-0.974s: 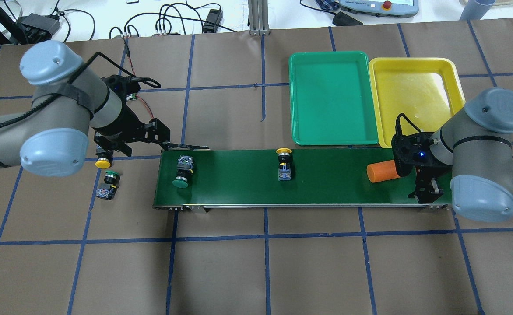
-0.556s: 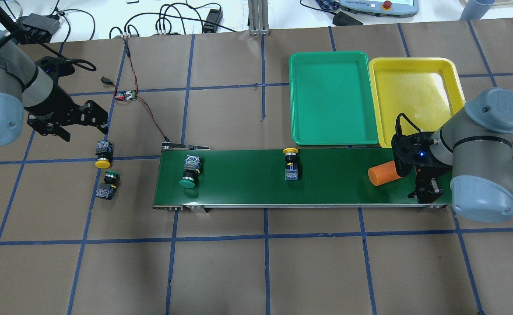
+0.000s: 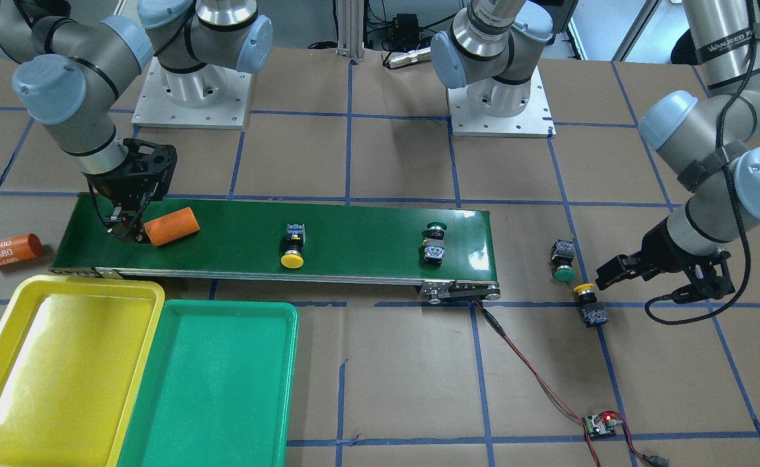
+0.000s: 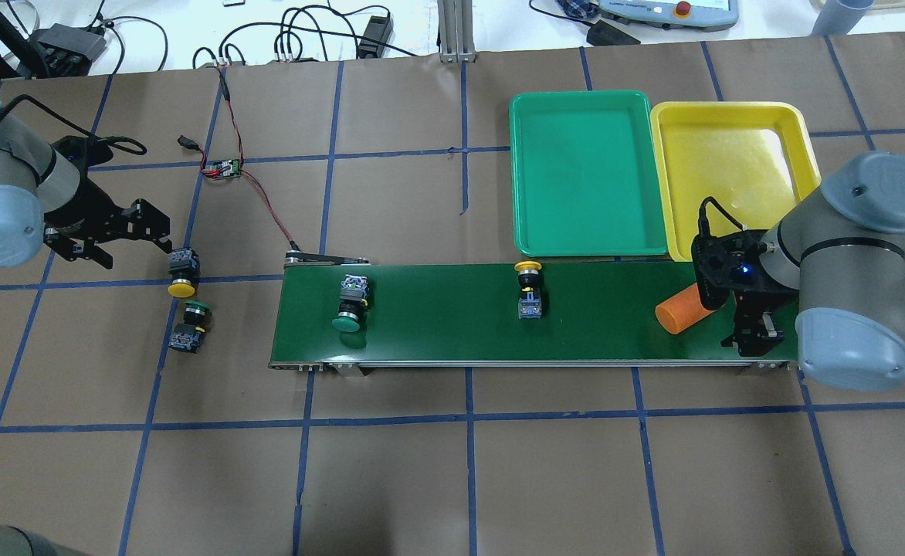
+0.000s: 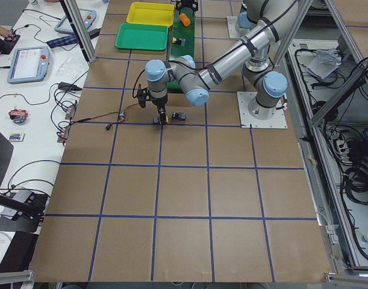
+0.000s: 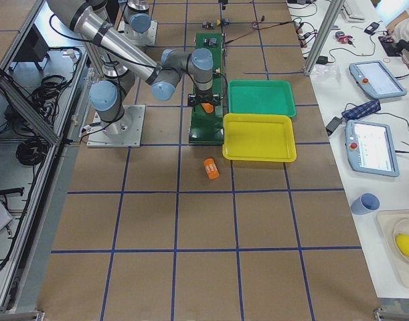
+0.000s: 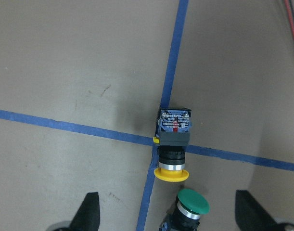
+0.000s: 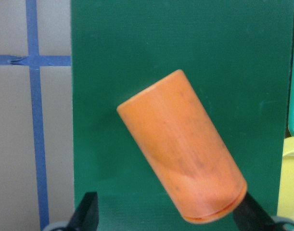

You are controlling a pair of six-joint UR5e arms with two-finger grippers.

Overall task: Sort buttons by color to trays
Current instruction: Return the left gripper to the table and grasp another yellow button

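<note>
Left gripper (image 4: 124, 239), jaws wide and empty, is hovering beside the yellow-capped black push-button (image 4: 182, 275) on the open brown paper-covered table (image 4: 499, 463). Right gripper (image 4: 754, 337), also spread and gripping nothing, is straddling the plain orange cylinder (image 4: 684, 309) at the long dark-green conveyor belt's (image 4: 437, 332) end.

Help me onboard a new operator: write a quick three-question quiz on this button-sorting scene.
1. True or false: neither the green tray nor the yellow tray holds a button yet.
2. Which thing lies on the conveyor belt right by the right gripper?
A. a yellow-capped button
B. an orange cylinder
C. a circuit board
3. How many buttons lie on the conveyor belt?

Key
1. True.
2. B.
3. Two: the green-capped button and the yellow-capped button.
</note>
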